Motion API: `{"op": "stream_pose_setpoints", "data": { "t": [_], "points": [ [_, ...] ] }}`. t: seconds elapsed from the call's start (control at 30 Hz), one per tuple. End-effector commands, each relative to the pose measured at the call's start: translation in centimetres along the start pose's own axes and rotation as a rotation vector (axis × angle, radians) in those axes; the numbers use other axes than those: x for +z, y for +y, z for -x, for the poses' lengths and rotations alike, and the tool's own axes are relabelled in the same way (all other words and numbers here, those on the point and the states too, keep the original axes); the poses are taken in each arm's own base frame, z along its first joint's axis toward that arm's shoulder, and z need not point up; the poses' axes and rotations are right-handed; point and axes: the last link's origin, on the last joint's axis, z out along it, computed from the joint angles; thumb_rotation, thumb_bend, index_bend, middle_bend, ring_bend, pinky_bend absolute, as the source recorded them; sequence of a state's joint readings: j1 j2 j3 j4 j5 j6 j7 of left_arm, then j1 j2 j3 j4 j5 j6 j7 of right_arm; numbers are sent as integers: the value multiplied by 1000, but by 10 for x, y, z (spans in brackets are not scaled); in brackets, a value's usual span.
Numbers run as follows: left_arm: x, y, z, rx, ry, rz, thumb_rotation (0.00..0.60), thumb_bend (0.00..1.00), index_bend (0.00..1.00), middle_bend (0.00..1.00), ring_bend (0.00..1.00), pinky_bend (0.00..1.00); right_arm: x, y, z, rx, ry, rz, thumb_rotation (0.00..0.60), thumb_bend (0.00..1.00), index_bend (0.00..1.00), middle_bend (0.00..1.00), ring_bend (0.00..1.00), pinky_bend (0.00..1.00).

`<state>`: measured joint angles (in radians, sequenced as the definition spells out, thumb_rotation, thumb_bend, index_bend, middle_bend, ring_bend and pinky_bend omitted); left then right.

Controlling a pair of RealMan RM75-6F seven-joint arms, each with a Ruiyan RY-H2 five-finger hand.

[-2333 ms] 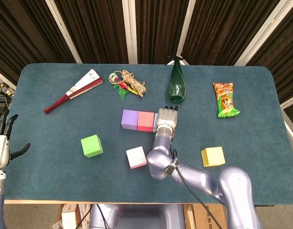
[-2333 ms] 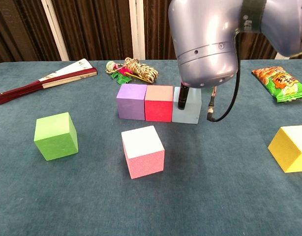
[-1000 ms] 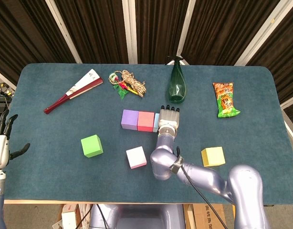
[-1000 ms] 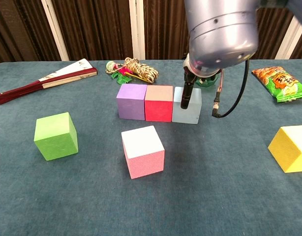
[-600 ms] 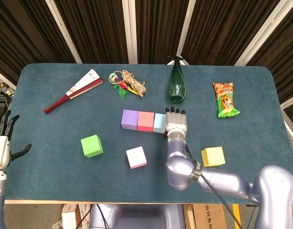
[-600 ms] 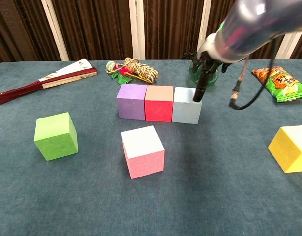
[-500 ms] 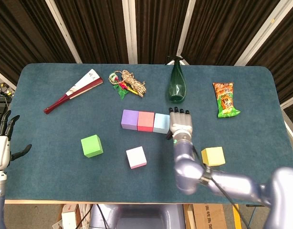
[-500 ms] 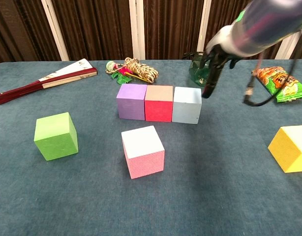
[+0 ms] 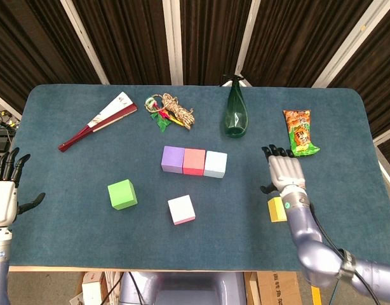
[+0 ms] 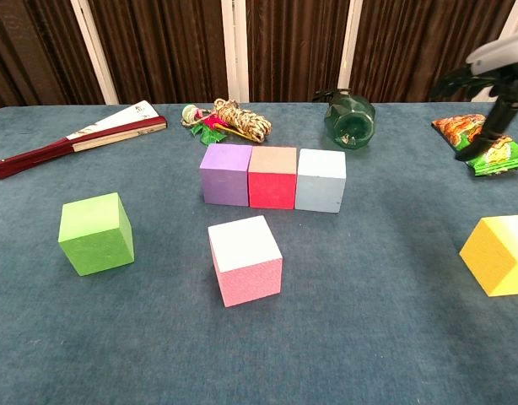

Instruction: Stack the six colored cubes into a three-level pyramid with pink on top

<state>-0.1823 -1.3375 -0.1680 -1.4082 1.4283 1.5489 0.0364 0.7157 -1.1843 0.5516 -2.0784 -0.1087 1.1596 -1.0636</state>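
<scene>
Only the head view shows the left hand (image 9: 4, 190), empty with fingers spread at the table's (image 9: 68, 241) nine o'clock. Matte green cube (image 9: 122, 194), pink cube (image 9: 181, 209) loose; purple cube (image 9: 173, 159), red cube (image 9: 194, 161), pale-blue cube (image 9: 215, 164) touching. Right hand (image 9: 283, 173), splayed and empty, above the yellow cube (image 10: 499, 253).

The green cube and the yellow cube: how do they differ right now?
The green cube sits alone on the left side of the table, with no hand near it; the yellow cube sits on the right, partly hidden in the head view by the right hand above it. The green cube's faces are a strong green, while the yellow cube's top looks paler than its sides. Both rest on the table, outside the row of three cubes.
</scene>
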Motion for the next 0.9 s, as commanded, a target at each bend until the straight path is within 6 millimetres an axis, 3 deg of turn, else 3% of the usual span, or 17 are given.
{"op": "stream_pose_setpoints", "data": {
  "t": [0.03,0.37,0.9],
  "points": [
    [0,0,0,2,4,-1,600,203,140,0,0,0,-15,31,14,-8,-2,1,600,268,68,21,13,12],
    [1,1,-2,-22,25,6,600,203,137,0,0,0,-29,64,40,-47,-27,1,600,268,68,21,13,12],
    [1,-1,-4,-29,51,1,600,203,134,0,0,0,-13,71,71,-114,-80,-2,600,268,68,21,13,11]
  ]
}}
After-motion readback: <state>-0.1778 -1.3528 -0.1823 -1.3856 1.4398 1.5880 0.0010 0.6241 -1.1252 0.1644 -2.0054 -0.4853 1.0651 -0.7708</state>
